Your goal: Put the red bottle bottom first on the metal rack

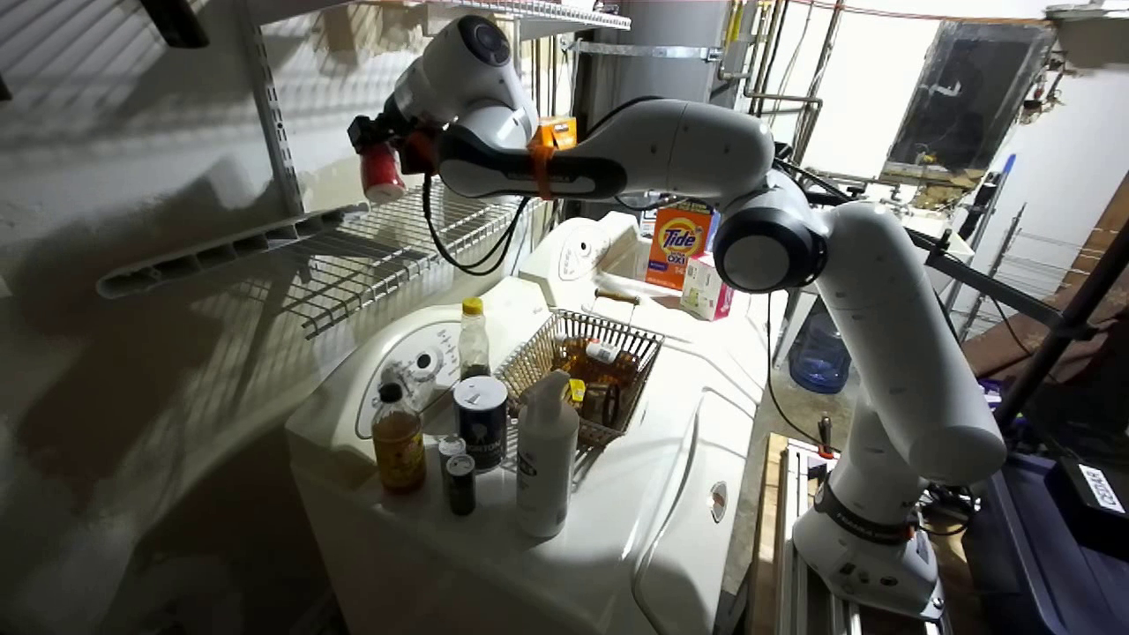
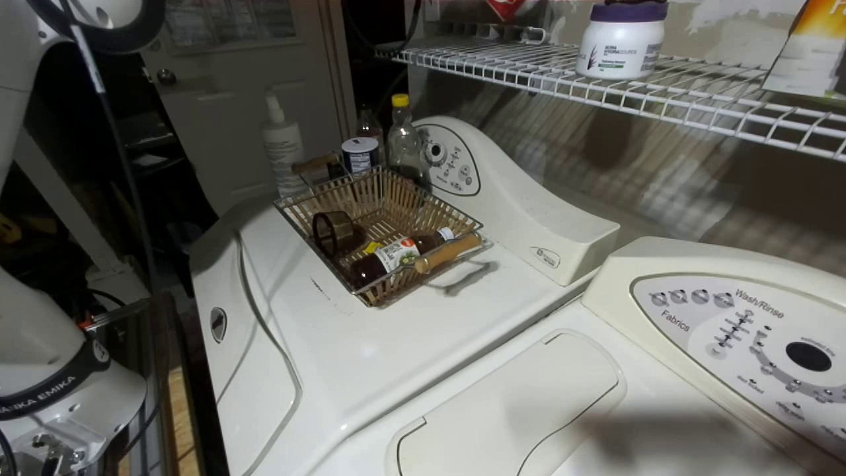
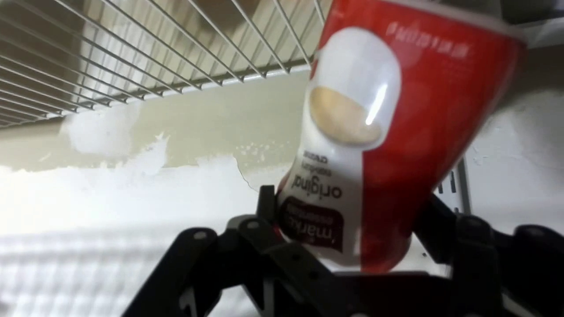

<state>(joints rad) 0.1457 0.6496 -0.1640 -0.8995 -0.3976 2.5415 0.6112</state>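
Observation:
The red bottle point(image 1: 382, 174) is held tilted in my gripper point(image 1: 379, 137) near the wall in an exterior view. In the wrist view the red bottle point(image 3: 396, 132) is large, with a white label. Its lettering is upside down, and its wide base points away from the jaws. My gripper point(image 3: 352, 215) has a finger against each side near its narrower end. The metal rack point(image 1: 388, 256) lies below the held bottle, apart from it. The metal rack point(image 2: 529, 73) also shows in an exterior view. Its wires point(image 3: 185, 44) appear at the upper left in the wrist view.
A white jar with purple lid point(image 2: 618, 43) and a box point(image 2: 813, 53) stand on the rack. A slotted strip point(image 1: 229, 251) borders its wall side. Below are a wire basket point(image 2: 456, 218) and several bottles. A red shape point(image 2: 507, 8) is cut off by the top edge.

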